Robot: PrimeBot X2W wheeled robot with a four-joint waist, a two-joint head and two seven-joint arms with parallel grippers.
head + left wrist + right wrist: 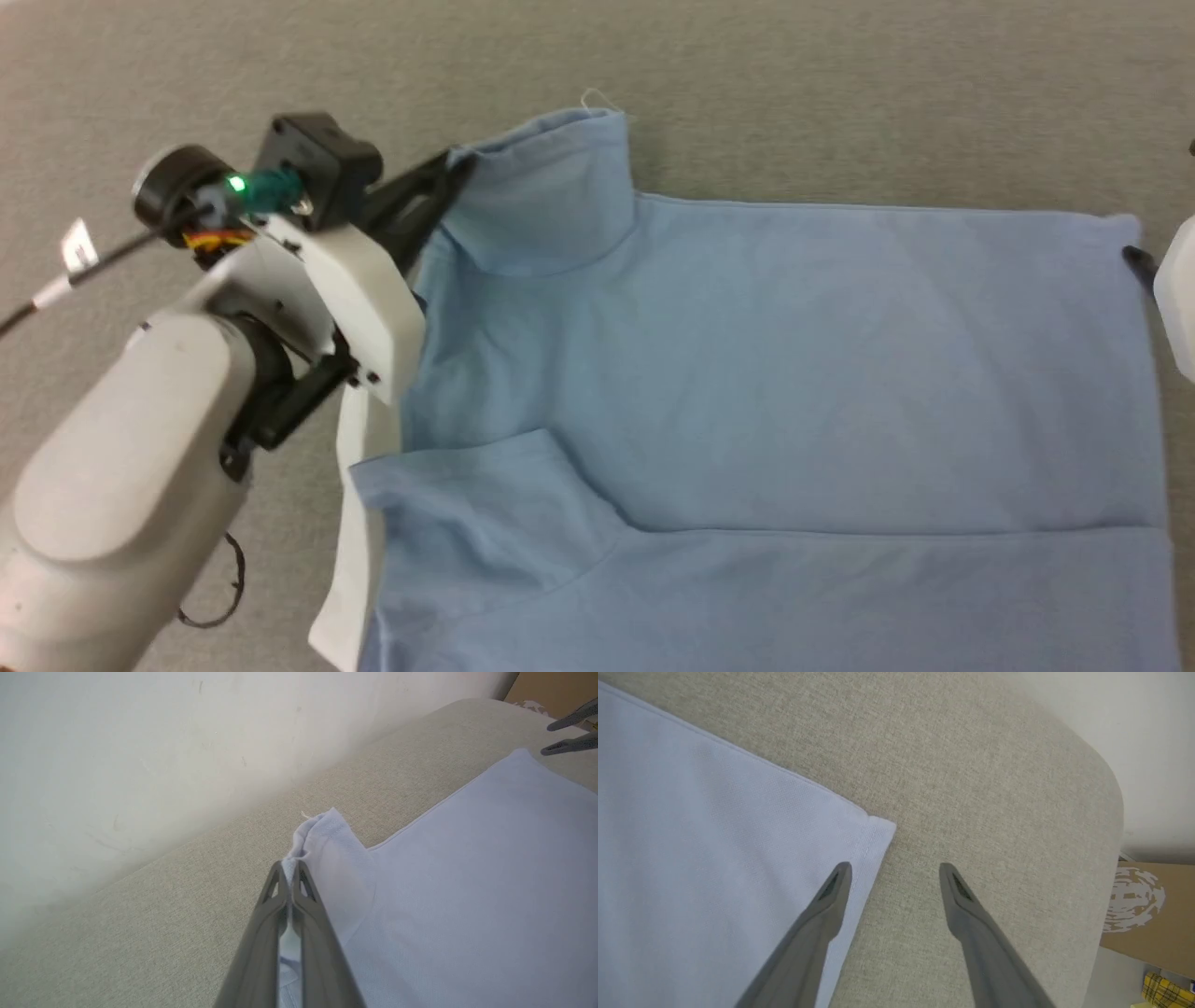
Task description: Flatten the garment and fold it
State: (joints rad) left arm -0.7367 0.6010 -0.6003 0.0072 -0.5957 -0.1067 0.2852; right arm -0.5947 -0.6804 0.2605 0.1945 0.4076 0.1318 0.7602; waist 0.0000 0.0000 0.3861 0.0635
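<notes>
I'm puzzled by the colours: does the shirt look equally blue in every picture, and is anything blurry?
Head view: the shirt reads saturated blue under soft, even light. Left wrist view: it looks washed-out lavender, the wall behind hazily bright. Right wrist view: pale again, yet its weave by the right end effector is crisp.
</notes>
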